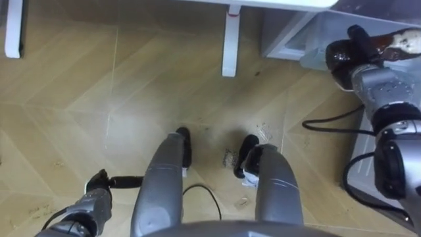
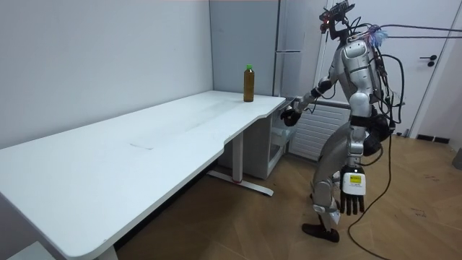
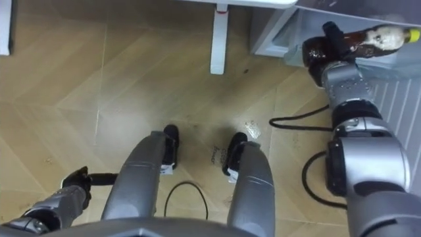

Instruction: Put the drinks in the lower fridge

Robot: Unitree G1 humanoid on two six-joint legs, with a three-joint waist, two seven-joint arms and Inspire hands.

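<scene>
Right robot hand (image 3: 323,45): fingers curled round the base end of a brown bottle (image 3: 376,36), a firm-looking wrap. Arm reached forward and out to the robot's right.

Bottle lies nearly flat. Its long axis runs from the hand toward the robot's right, and the yellow cap (image 3: 414,33) points away from the palm.

Left robot hand (image 2: 351,193): hangs by the thigh, fingers straight and slack, holding nothing.

Key relation: a pale open compartment (image 1: 294,38), which I take to be the lower fridge, lies under and around the holding hand. So the bottle is already over the opening. My guess is the bottle only needs to be lowered and let go. Cannot tell whether any part of the bottle is below the lip.

Robot stands at the end of the bench (image 2: 144,144), facing the bench, with the tall grey fridge (image 2: 289,36) to its right.

Count:
- Drinks: two. One is in the right hand. One green-capped bottle (image 2: 249,83) stands upright on the bench's far corner.
- The right hand is the nearer to the green-capped bottle; the left is well apart from it.
</scene>
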